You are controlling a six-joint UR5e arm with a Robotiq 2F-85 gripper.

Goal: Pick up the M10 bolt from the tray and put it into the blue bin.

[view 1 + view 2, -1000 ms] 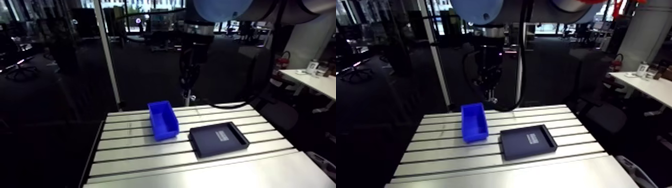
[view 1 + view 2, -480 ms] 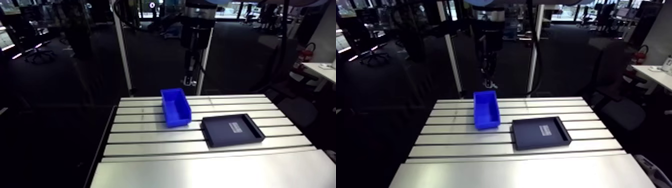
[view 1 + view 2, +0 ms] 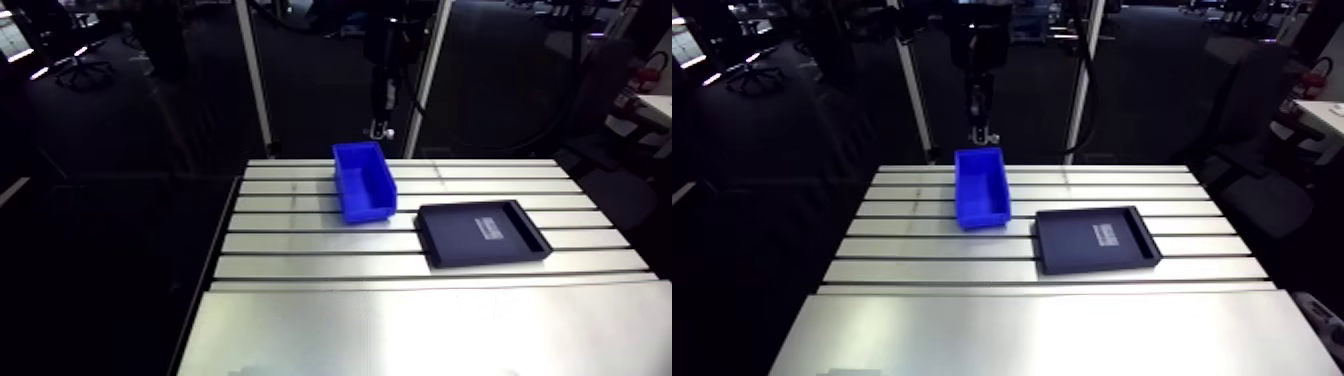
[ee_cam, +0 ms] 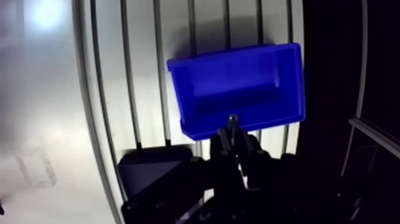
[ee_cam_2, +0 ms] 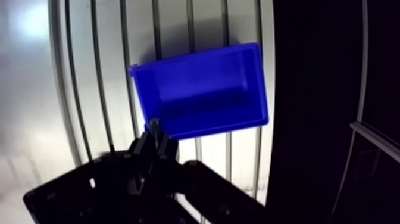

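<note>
The blue bin (image 3: 365, 182) stands open and looks empty near the table's far edge, left of the black tray (image 3: 483, 233). My gripper (image 3: 381, 125) hangs high over the bin's far end. In the wrist view its fingers (image 4: 225, 142) are pressed close together, with a small grey bolt (image 4: 233, 120) held at their tips. The bolt sits over the bin's (image 4: 238, 86) side wall, at the edge of its hollow. The tray (image 4: 152, 176) lies beside the gripper, and only its printed label shows inside it.
The slotted aluminium table (image 3: 300, 265) stretches toward the camera with a smooth plate (image 3: 420, 330) at the front. Two upright frame posts (image 3: 253, 80) rise behind the far edge, one on each side of the gripper.
The camera has swung, so the whole scene has shifted and I look down on the table more steeply. The gripper stays over the bin's far end, still shut.
</note>
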